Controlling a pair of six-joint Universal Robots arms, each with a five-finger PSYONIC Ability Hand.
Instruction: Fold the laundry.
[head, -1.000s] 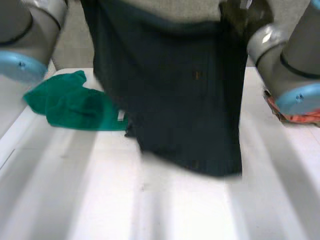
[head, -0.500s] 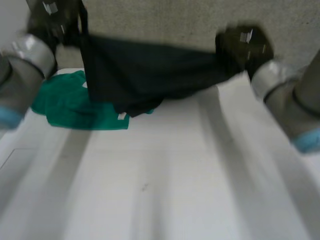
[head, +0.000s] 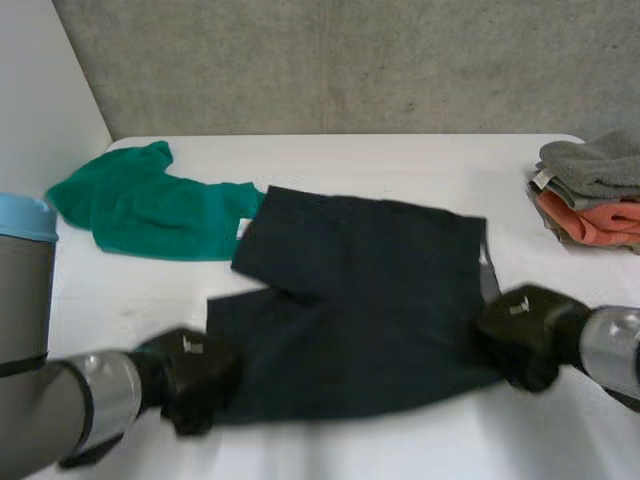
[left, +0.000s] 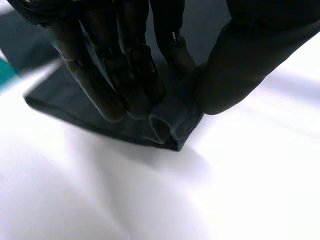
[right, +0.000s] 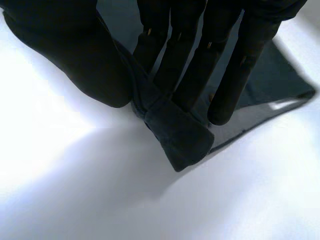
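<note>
The white desk (head: 400, 160) spreads across the head view in front of a grey wall. A dark garment (head: 360, 300) lies spread mostly flat across its middle, and its far edge runs roughly straight from side to side. Its near edge lies toward the two hands.

At about 10 o'clock from the garment, a green cloth (head: 150, 210) lies crumpled, and its nearer end touches the garment's far left corner. At about 2 o'clock, well apart from it, a stack of folded cloths (head: 595, 195) with grey on top and orange beneath sits at the desk's right edge.

The left hand (head: 195, 375) is at the garment's 8 o'clock corner. In the left wrist view its fingers (left: 135, 85) and thumb are clamped on that corner, with the fabric bunched between them low on the desk.

The right hand (head: 525, 335) is at the 4 o'clock corner. The right wrist view shows its fingers (right: 180, 70) and thumb pinching a rolled fold of the dark fabric.
</note>
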